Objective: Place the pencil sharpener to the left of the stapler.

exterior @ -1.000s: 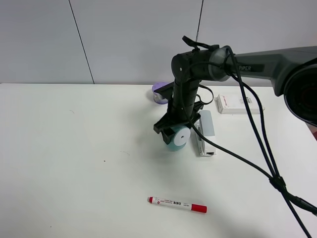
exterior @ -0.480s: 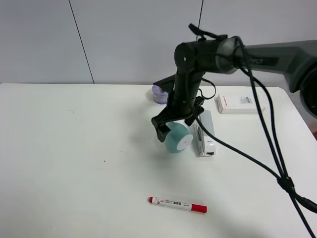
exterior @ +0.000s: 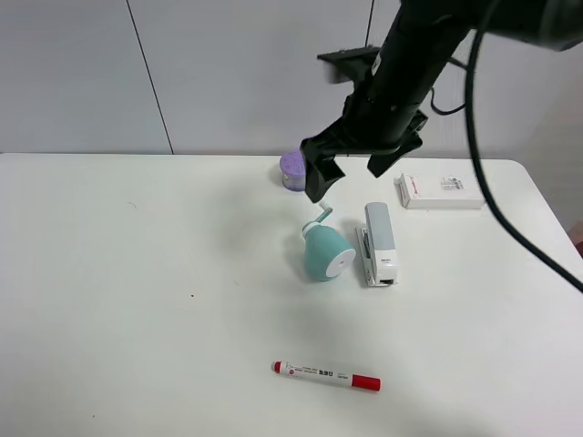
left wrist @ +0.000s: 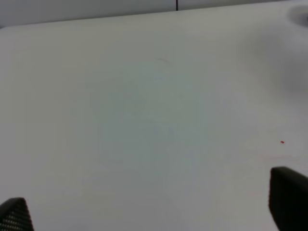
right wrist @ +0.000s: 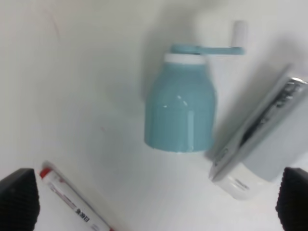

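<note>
The teal pencil sharpener (exterior: 326, 253) lies on its side on the white table (exterior: 137, 291), its white face toward the front and its crank handle toward the back. Its right side sits right beside the grey and white stapler (exterior: 379, 244). High above both hangs my right gripper (exterior: 351, 171), open and holding nothing. The right wrist view looks down on the sharpener (right wrist: 180, 108) and stapler (right wrist: 262, 154) between the right gripper's (right wrist: 156, 199) spread fingertips. My left gripper (left wrist: 151, 207) is open over bare table and is out of the exterior view.
A purple round container (exterior: 293, 168) stands behind the sharpener. A white flat box with a red end (exterior: 440, 192) lies at the back right. A red and white marker (exterior: 326, 375) lies near the front edge, also in the right wrist view (right wrist: 72, 202).
My right gripper has let go of the sharpener and risen well above it. The sharpener now rests on the table, left of the stapler.
</note>
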### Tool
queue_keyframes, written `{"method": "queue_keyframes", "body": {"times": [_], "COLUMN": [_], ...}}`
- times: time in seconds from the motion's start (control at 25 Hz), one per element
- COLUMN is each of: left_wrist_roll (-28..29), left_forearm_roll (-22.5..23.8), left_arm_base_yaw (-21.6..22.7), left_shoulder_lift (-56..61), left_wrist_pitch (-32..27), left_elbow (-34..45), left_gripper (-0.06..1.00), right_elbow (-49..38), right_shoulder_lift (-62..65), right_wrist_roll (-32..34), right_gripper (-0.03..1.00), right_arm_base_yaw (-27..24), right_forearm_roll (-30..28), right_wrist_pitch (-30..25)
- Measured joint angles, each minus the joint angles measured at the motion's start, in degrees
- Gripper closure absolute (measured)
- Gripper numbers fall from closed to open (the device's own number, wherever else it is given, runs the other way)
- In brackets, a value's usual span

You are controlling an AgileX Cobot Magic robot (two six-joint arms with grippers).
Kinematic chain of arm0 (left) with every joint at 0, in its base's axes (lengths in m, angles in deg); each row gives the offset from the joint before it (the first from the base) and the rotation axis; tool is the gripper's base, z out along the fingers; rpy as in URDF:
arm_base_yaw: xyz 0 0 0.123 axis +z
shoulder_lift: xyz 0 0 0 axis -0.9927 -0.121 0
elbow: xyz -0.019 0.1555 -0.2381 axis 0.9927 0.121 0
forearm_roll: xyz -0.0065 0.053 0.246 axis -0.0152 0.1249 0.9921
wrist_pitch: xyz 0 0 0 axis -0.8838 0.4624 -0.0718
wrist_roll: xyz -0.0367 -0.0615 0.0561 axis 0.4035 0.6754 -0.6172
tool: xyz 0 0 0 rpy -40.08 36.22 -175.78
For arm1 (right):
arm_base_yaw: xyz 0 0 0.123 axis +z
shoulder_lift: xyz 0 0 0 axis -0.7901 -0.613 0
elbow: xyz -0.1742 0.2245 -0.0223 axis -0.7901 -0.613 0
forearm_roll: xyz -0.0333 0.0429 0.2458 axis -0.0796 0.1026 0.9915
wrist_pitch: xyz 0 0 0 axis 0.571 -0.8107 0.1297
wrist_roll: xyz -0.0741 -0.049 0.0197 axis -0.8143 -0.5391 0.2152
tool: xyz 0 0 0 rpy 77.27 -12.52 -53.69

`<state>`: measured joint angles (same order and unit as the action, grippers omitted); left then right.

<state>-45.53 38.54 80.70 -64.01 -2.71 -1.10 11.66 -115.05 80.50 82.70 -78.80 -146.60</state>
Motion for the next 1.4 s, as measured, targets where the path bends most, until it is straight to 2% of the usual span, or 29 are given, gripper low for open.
{"method": "queue_keyframes", "body": {"times": [0.24,0.48,0.76,1.04,1.2,1.4], "left_wrist_roll": [0.0,0.0,0.0,0.0,0.0,0.0], "left_forearm_roll": [0.0,0.0,0.0,0.0,0.0,0.0], "left_arm_base_yaw": [0.0,0.0,0.0,0.0,0.0,0.0], "left_shoulder_lift": [0.0,0.0,0.0,0.0,0.0,0.0], "left_wrist_pitch": [0.0,0.0,0.0,0.0,0.0,0.0], "left_elbow": [0.0,0.0,0.0,0.0,0.0,0.0], "left_gripper": [-0.05,-0.05,-0.05,-0.05,-0.05,-0.05], "right_elbow": [-3.4,-22.1,-35.5,-40.4,-43.6,-51.7], "right_shoulder_lift": [7.4,19.9,40.4,66.2,79.6,92.2], "right_wrist_roll": [0.7,0.7,0.5,-2.8,-3.0,-3.0], "right_gripper": [-0.02,-0.02,-0.02,-0.02,-0.02,-0.02], "right_arm_base_yaw": [-8.1,-22.5,-35.8,-37.3,-37.3,-37.3], "right_forearm_roll": [-0.3,-2.7,-6.1,-7.8,-9.7,-8.1], "right_wrist_pitch": [0.0,-0.3,-0.5,-0.6,1.6,3.3]}}
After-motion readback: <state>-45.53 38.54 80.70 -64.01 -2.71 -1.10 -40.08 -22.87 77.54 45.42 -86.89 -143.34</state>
